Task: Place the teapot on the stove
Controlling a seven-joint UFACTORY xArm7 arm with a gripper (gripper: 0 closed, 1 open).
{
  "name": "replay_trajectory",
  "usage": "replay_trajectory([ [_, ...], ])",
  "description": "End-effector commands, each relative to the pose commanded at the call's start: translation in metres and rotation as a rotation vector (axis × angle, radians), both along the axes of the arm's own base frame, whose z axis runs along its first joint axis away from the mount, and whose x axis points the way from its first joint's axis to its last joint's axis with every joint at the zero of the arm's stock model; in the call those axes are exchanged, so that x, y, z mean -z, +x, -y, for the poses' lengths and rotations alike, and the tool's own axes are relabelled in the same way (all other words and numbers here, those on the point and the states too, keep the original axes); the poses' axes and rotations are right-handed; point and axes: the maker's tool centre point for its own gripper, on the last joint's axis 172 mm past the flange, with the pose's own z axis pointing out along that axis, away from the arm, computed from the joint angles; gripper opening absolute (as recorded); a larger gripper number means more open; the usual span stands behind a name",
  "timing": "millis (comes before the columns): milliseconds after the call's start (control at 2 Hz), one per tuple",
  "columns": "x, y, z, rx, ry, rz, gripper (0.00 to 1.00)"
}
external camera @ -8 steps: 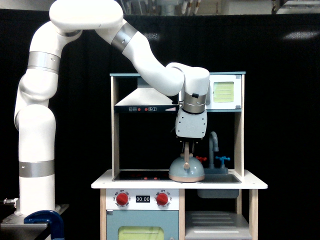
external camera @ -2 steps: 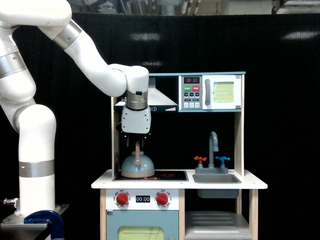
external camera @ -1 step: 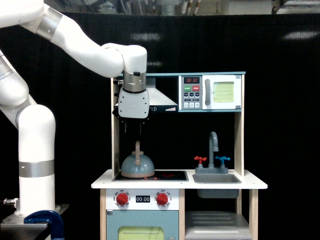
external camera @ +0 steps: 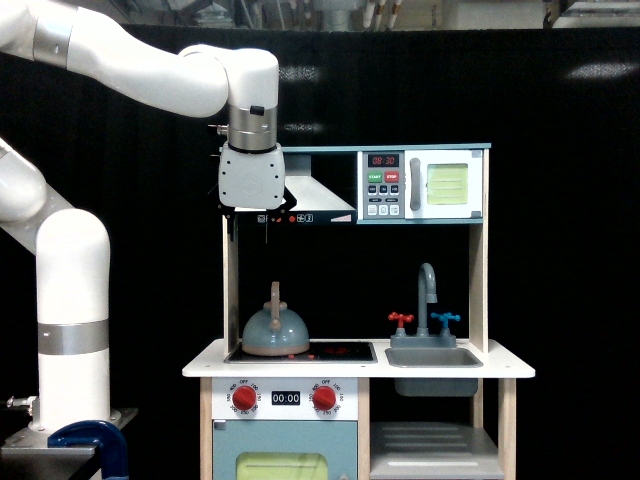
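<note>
Exterior view shows the teapot [external camera: 274, 334] sitting on the stove [external camera: 335, 351], so the empty, spread-apart tool [external camera: 250, 228] should lift straight up.

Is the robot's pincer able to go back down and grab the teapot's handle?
Probably yes. The pincer hangs above the teapot, slightly toward the exterior view's left, with only open space between them.

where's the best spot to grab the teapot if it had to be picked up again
Probably the arched wooden handle at the top of the teapot, approached straight down from above. The handle stands upright over the smooth dome, which offers little to pinch, and the space overhead is open up to the hood. The gripper hangs well above and slightly toward the exterior view's left, so it would shift over before descending onto the stove.
</note>
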Motion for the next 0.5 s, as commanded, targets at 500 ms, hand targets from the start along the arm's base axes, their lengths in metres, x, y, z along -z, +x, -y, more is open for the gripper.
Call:
replay_trajectory([
  [500, -0.004, 0.001, 0.008, 0.0, 0.0, 0.0, 1.0],
])
